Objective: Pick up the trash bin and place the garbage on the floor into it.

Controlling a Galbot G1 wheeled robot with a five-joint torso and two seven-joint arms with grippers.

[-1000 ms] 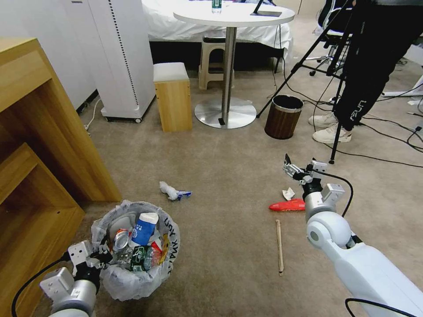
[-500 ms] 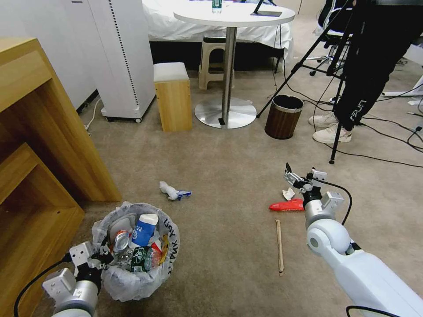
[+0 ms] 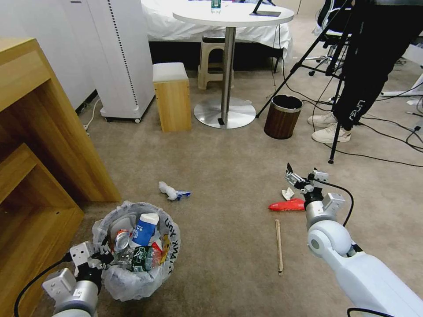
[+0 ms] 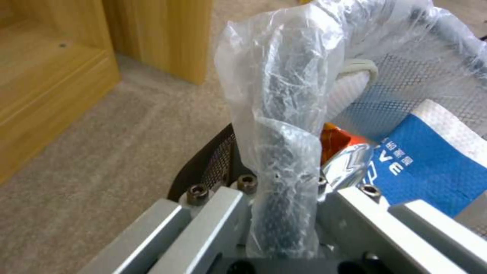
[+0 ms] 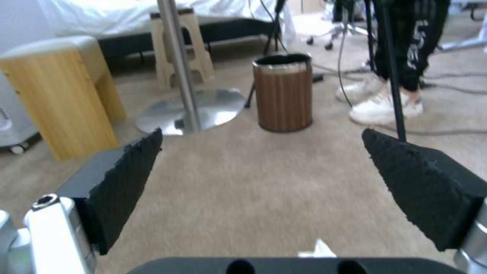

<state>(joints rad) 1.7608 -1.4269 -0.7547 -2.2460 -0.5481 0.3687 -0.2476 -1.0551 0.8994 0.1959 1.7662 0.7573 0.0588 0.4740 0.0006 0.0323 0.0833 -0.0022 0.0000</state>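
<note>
The trash bin [image 3: 134,253], a small black mesh bin lined with a crinkly clear plastic bag, is held at its near rim by the left gripper [image 3: 102,259], low at the robot's left beside the wooden shelf unit [image 3: 39,145]; in the left wrist view the bag-wrapped rim [image 4: 284,160] is seen clamped between the jaws. A blue-and-white paper cup [image 3: 143,229], a crushed can [image 3: 120,239] and other litter are already inside the bin. The right gripper [image 3: 299,178] is held spread wide above the floor [image 3: 229,176], just over a crumpled white tissue [image 3: 288,193] and a red snack bag [image 3: 288,205], with nothing between its pads. A wooden stick [image 3: 279,246] lies near the red bag, and another tissue scrap with a blue piece [image 3: 173,191] lies apart, nearer the bin. The step in hand is judged to be the pickup of the tissue or the red bag. It is best done if the open jaws are lowered straight down so that one item alone is straddled, the pads are pressed lightly into the carpet pile before closing, and the bin is kept level and steady by the left arm so that the contents are not spilled. The brown wood-grain bin [image 3: 283,116] farther off should be ignored.
</note>
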